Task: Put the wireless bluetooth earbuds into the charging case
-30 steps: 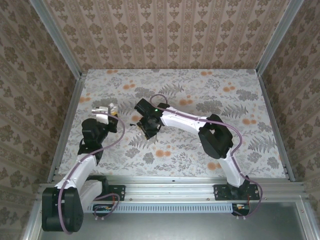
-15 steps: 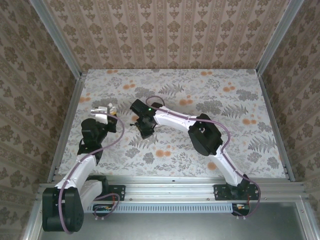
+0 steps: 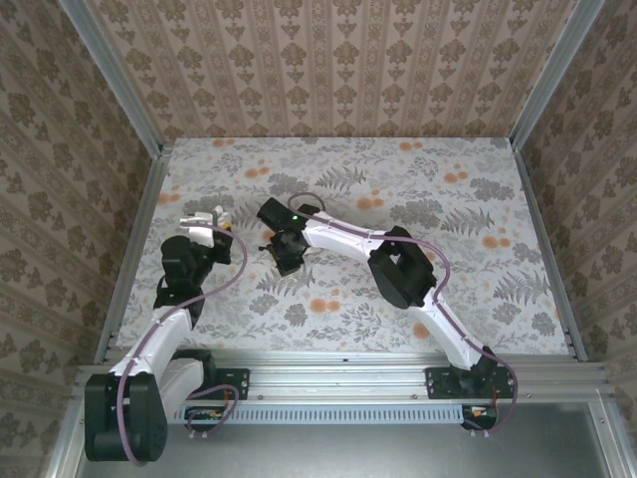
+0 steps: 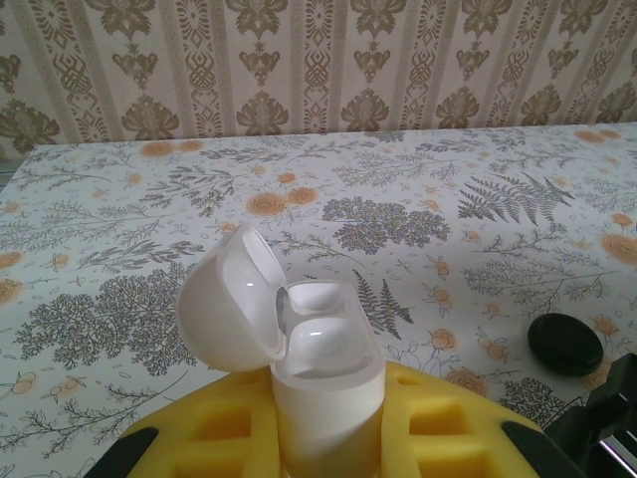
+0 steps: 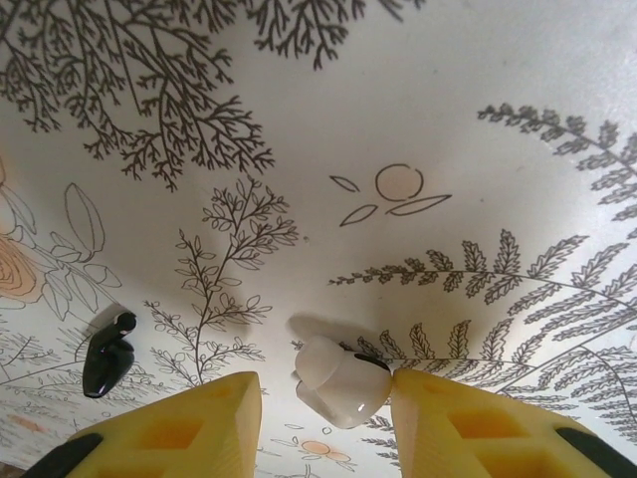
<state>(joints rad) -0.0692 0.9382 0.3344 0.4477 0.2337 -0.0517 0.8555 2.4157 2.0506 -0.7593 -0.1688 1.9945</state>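
Note:
The white charging case (image 4: 320,344) stands upright with its lid swung open to the left, and my left gripper (image 4: 328,438) is shut on its lower body. In the top view that gripper (image 3: 209,223) is raised at the table's left. My right gripper (image 5: 323,390) is low over the table, open. Between its yellow fingers (image 5: 204,423) lies a white earbud (image 5: 340,383) with a black patch; the right finger touches it and the left one stands apart. A tiny glossy black bean-shaped piece (image 5: 107,354) lies left of the fingers. From above, the right gripper (image 3: 286,254) sits just right of the left one.
A flat black round disc (image 4: 564,344) lies on the floral table (image 3: 428,189) to the right of the case. Patterned walls and metal rails (image 3: 134,249) close in the table on the left, back and right.
My right gripper has shifted a little to the left over the table and its jaws have narrowed around the white earbud. The left arm and case have stayed still.

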